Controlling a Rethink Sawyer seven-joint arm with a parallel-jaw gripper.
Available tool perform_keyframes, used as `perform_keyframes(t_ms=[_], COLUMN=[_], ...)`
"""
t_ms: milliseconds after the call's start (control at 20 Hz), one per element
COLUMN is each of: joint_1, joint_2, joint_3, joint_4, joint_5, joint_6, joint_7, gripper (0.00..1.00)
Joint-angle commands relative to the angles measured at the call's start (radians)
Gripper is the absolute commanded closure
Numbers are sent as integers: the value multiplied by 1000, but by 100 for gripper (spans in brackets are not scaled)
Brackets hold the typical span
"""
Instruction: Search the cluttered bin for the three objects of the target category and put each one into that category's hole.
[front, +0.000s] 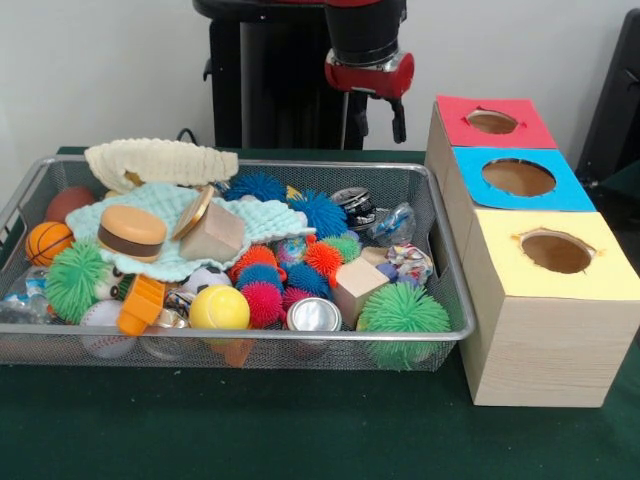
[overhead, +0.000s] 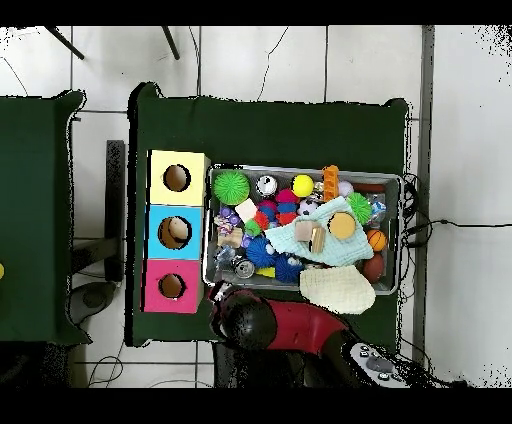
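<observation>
silver wire mesh bin (front: 455, 300) sits on the green table (front: 300, 430), crowded with spiky balls, a yellow ball (front: 219, 308), a tin can (front: 313, 316), wooden blocks, a toy burger (front: 132, 232) on a pale knitted cloth (front: 165, 215). just beside it to the right in the front view, three wooden boxes: yellow-topped (front: 555, 255) nearest, blue (front: 520, 178), red (front: 492, 122) farthest. gripper (front: 375, 118) hangs beyond the bin's far rim; cannot tell the jaw state.
</observation>
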Motion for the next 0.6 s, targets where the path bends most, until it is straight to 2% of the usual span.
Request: perform_keyframes(t_ms=[50,250,450,600], joint_1=[83,126,187,207], joint_2=[-35,-48,-2,18], joint_3=[3,-11,-44,-62], joint_4=[21,118,173,199], joint_5=[54,50,44,53], joint_6=[-9,-128,-270,-330], joint_7=[168,226,269,277], gripper=[0,0,0,0])
